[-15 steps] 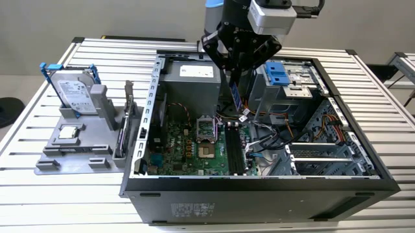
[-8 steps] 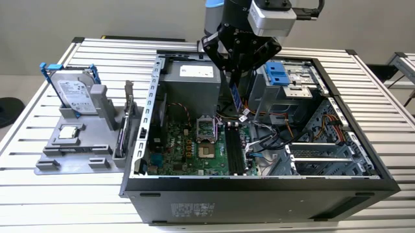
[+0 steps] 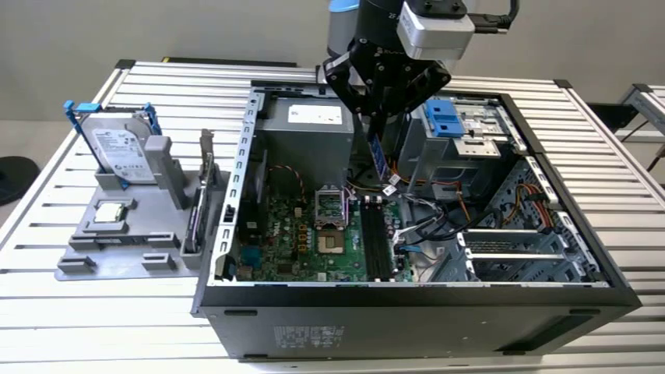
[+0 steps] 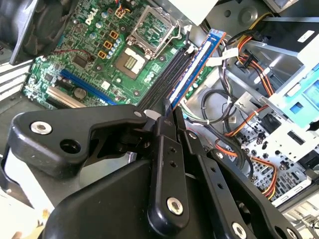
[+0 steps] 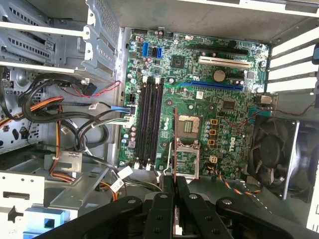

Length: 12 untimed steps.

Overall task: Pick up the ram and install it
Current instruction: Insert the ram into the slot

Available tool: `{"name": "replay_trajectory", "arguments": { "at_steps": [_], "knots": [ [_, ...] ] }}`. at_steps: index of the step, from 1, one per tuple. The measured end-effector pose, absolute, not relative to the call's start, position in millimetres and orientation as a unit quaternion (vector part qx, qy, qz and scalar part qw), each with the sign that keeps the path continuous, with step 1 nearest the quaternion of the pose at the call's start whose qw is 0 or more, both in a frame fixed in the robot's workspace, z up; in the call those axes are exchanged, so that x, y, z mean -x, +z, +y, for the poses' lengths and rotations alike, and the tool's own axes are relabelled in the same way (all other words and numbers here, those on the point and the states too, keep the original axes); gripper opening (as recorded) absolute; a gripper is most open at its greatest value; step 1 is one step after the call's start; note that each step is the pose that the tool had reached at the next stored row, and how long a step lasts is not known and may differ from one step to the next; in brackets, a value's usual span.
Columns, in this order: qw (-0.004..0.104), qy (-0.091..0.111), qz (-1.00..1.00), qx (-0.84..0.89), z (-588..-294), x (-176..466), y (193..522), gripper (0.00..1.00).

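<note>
On the exterior view's left, a grey holder tray (image 3: 78,253) sits on the slatted table (image 3: 62,327). A silver hard drive (image 3: 117,152) stands in its rear cradle, a small square chip (image 3: 111,213) lies flat in a pocket in front of it, and a grey card (image 3: 204,187) stands on edge in the slot nearest the computer.

Next comes the open computer case (image 3: 416,312), lying on its side. The green motherboard (image 3: 301,234) is on its floor, with the dark memory slots (image 3: 374,241) running along the board's right side.

Over the case the gripper (image 3: 376,125) hangs from the arm, its claw pinching the top of the ram (image 3: 381,160). The blue stick points down into the case, close to upright, over the far end of the slots and not seated in them. The wrist views show it edge-on in the first (image 5: 175,144) and its blue face at a slant in the second (image 4: 197,62), with the slots (image 5: 149,122) beyond.

Further right, the case holds a drive cage with a blue bracket (image 3: 447,117), and loose coloured cables (image 3: 519,202).
</note>
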<state>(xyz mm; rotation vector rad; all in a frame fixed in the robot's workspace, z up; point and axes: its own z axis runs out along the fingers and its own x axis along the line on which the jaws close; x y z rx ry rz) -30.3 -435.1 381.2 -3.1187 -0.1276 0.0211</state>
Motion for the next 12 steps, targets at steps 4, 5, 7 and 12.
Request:
{"name": "replay_trajectory", "arguments": {
  "at_steps": [4,5,7,12],
  "knots": [
    [0.010,0.007,-0.041,0.999,-435.1,30.0,380.3,0.00],
    [0.010,0.007,-0.041,0.999,-435.1,29.7,380.0,0.00],
    [0.010,0.007,-0.041,0.999,-435.1,28.9,379.5,0.00],
    [0.010,0.007,-0.041,0.999,-435.1,27.1,378.6,0.00]
  ]
}}
